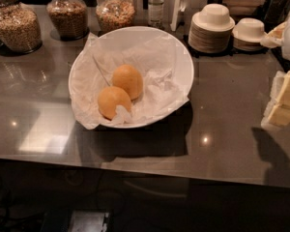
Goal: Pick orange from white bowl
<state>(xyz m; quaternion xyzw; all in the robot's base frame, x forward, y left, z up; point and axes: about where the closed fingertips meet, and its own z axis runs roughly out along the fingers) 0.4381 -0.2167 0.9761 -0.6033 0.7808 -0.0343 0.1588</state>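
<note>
The white bowl [181, 57] is large, wide and shallow, lined with crumpled white paper, and sits mid-counter. Two near-identical oranges lie in it, touching: one orange [127, 80] nearer the middle and a second orange [112, 101] in front and to its left, its lower edge partly covered by paper. My gripper [283, 100], pale cream-coloured, is at the right edge of the camera view, above the counter and well to the right of the bowl, partly cut off by the edge. It holds nothing that I can see.
Three glass jars of grains [15, 25] stand along the back left. A small bottle [155, 6] and stacks of small white plates and bowls [211, 29] stand at the back right. The grey counter [222, 129] ends at a front edge with a dark drop below.
</note>
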